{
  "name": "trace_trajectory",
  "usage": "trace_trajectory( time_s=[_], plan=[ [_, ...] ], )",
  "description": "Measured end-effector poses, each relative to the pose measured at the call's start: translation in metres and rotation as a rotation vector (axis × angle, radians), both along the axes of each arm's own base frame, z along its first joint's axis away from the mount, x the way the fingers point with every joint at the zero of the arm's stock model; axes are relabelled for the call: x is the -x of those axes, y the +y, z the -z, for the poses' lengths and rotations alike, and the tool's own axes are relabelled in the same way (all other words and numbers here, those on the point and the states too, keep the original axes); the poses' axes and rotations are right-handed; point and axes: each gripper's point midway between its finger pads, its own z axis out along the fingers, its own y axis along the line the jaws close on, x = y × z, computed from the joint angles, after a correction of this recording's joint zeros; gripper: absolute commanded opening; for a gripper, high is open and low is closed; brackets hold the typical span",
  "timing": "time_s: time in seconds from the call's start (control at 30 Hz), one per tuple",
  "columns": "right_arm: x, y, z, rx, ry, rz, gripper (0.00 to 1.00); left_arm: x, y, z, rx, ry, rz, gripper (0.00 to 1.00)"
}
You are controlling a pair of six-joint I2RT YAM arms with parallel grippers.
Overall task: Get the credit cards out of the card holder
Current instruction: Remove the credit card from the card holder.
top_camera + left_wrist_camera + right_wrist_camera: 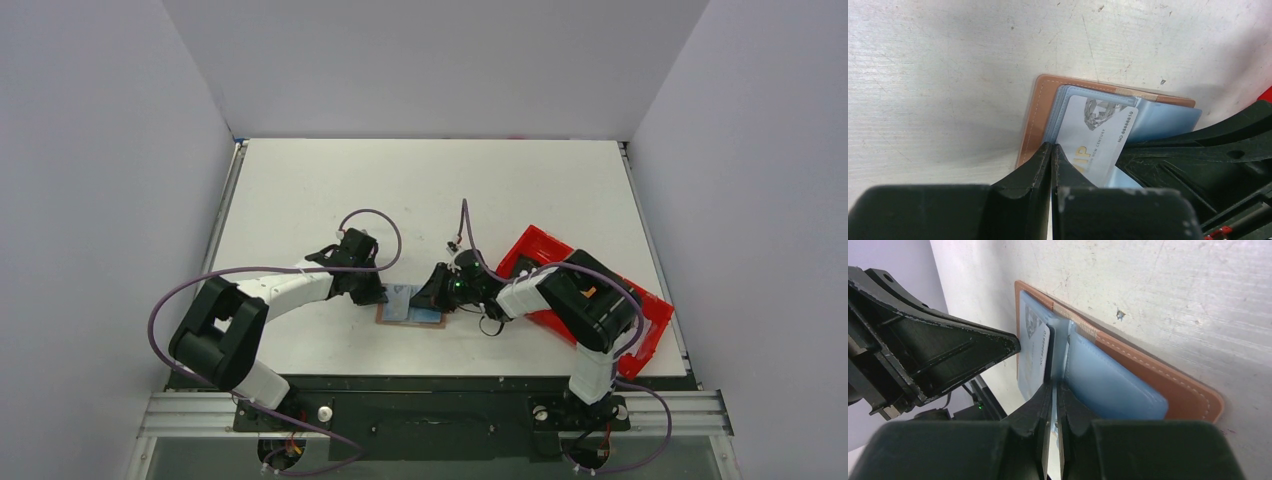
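Right gripper [1054, 390]: shut beside credit card [1093, 135], partly out of card holder [1034, 115]. Left gripper [1051, 150]: closed, pinning its flap. Extraction underway, I judge; next, straight pull clear.

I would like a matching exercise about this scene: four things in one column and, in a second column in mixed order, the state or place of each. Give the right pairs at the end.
Column one
1. card holder
2. white card
3. red tray
4. left gripper

Column two
A. at the right side of the table, partly under the right arm
B. fingers shut, tips at the holder's edge
C. lies open, light blue inside facing up
D. tilted, partly out of its pocket

Pairs: 1-C, 2-D, 3-A, 4-B
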Motion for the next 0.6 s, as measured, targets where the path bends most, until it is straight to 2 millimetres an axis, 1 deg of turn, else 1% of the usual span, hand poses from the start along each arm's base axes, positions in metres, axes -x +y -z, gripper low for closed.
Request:
trace_trajectory(
  time_s=[0.23,0.43,0.6],
  plan=[
    [0.001,0.000,-0.001,-0.048,0.026,0.029,0.07,-0.002,-0.001,0.000,0.007,-0.008,-0.004,0.00],
    [0.002,-0.013,0.005,-0.058,0.053,0.070,0.09,-0.005,-0.004,0.003,0.016,-0.014,-0.013,0.00],
    [-0.001,-0.012,0.002,-0.076,0.046,0.080,0.09,-0.005,-0.004,0.003,0.019,-0.014,-0.017,0.00]
  ],
)
